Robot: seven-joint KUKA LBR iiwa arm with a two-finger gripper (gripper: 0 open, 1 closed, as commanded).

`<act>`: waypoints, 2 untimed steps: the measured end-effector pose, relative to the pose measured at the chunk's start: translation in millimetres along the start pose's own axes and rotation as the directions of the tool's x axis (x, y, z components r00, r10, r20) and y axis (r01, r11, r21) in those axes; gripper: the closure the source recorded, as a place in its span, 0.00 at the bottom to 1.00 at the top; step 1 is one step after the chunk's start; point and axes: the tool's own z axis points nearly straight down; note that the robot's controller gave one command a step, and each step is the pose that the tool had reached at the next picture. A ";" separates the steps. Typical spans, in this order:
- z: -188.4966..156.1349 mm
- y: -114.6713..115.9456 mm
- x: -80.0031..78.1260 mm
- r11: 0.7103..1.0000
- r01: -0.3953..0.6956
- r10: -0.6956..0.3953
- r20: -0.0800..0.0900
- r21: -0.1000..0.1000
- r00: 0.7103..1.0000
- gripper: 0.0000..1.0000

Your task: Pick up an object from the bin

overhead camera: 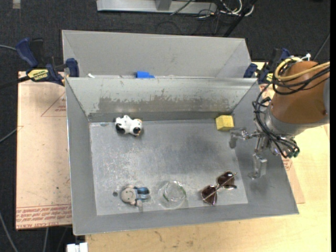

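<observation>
My gripper [245, 158] hangs at the right side of the bin, above the sloping right wall, with its fingers apart and nothing between them. A small yellow block [224, 122] lies to its upper left, at the foot of the back wall. Brown-lensed sunglasses [218, 188] lie below and left of it, near the front right corner. The gripper touches neither.
A clear round glass piece [172, 193] and a small tan and blue toy [134, 195] lie along the front edge. A white and black toy [128, 125] sits at the back left. A blue thing [144, 75] rests at the top of the back wall.
</observation>
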 end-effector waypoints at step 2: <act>59.0 31.4 11.6 0.970 0.244 -0.244 0.002 0.000 0.970 0.00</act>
